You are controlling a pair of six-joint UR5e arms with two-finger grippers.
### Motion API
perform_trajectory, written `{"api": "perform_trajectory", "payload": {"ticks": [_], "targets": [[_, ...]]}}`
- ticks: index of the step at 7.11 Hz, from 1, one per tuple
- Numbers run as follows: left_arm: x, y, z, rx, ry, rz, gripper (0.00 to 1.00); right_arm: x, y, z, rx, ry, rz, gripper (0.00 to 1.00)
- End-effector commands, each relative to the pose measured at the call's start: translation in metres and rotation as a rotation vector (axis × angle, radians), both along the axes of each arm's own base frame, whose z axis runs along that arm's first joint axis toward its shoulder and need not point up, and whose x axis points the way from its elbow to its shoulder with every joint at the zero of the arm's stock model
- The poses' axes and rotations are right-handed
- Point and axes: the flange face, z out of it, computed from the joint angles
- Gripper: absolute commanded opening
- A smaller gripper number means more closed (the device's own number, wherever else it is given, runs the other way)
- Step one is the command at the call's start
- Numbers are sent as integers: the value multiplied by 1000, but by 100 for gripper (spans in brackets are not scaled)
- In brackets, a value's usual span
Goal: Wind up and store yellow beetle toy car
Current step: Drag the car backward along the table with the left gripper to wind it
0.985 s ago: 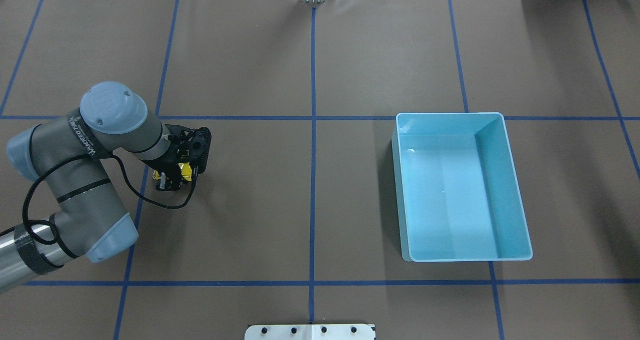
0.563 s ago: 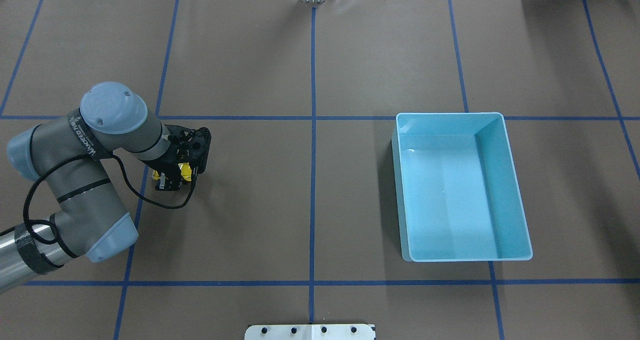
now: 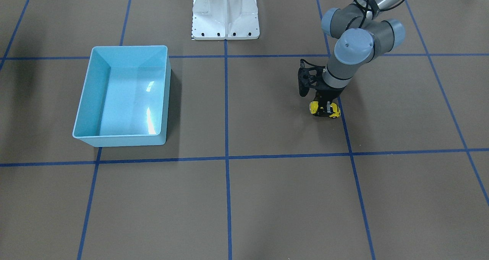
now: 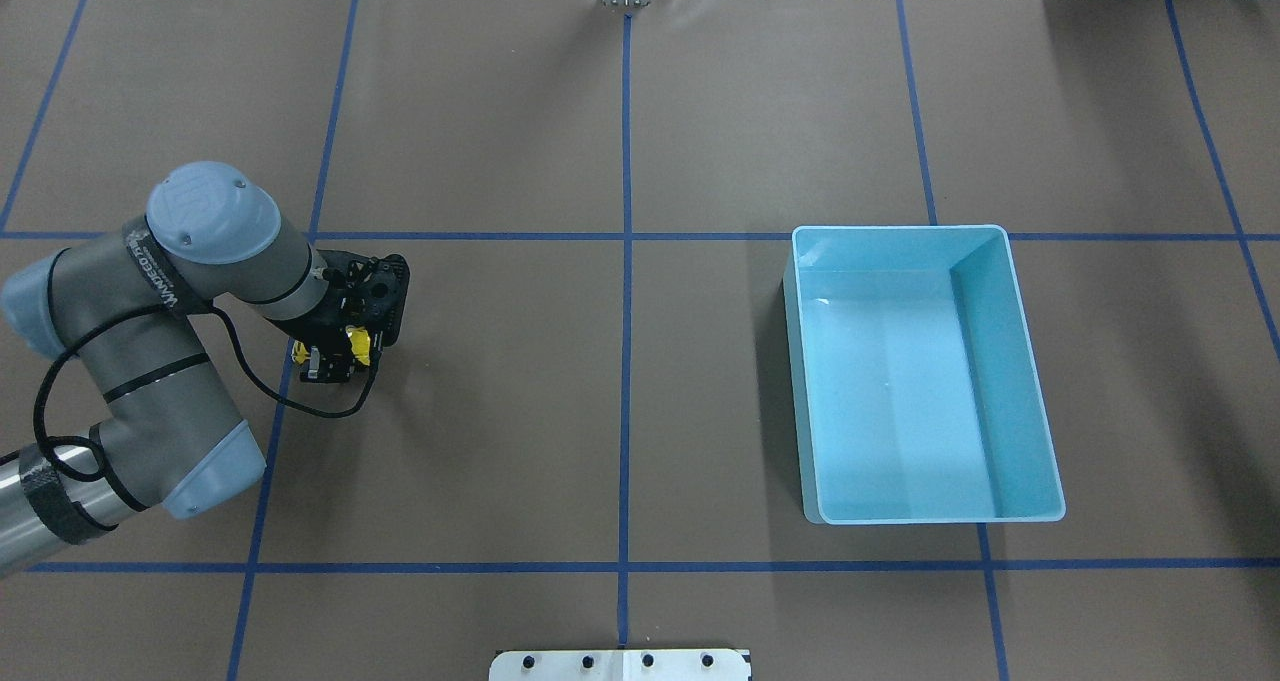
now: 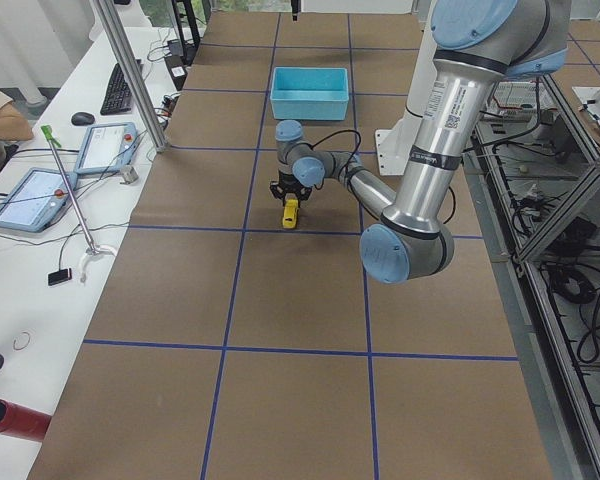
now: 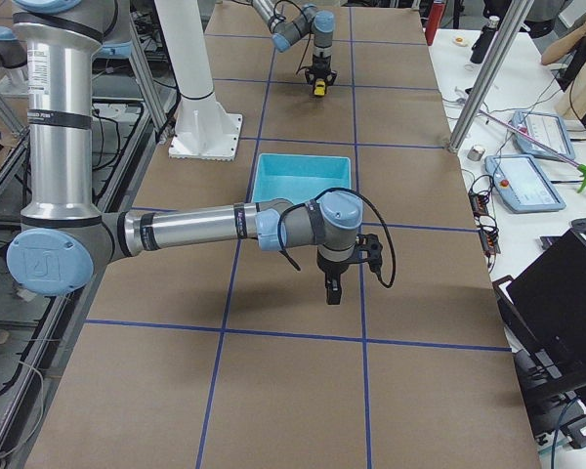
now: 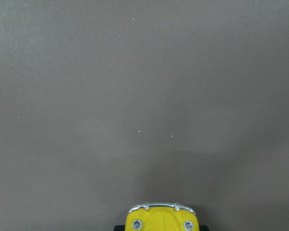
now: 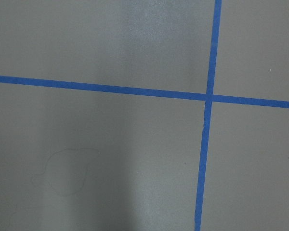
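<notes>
The yellow beetle toy car [image 3: 325, 109] rests on the brown table on the robot's left side, next to a blue tape line. My left gripper [image 3: 325, 104] points down and is shut on it. In the overhead view the car [image 4: 352, 345] shows as yellow patches between the black fingers of the left gripper [image 4: 336, 358]. The left wrist view shows only its front end [image 7: 161, 220] at the bottom edge. My right gripper [image 6: 332, 293] shows in the exterior right view, over bare table in front of the bin; I cannot tell whether it is open or shut.
The light blue bin [image 4: 900, 229] stands empty on the robot's right side, far from the car; it also shows in the front-facing view [image 3: 130, 47]. Blue tape lines grid the table. The robot's white base [image 3: 225, 12] stands at the table's edge.
My left arm has moved a little to the left in the overhead view, with the car still in the gripper. The bin has not moved.
</notes>
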Motion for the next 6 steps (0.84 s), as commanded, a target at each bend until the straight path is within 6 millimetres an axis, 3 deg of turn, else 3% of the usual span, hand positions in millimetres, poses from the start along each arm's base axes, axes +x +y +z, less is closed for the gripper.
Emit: {"api": "perform_trajectory", "payload": {"ticks": [1, 6], "targets": [[-8, -2, 10, -13, 9, 3, 2, 0, 0, -1, 2, 0, -1, 100], [-31, 2, 40, -31, 43, 9, 2, 0, 0, 0, 0, 0, -1, 100]]}}
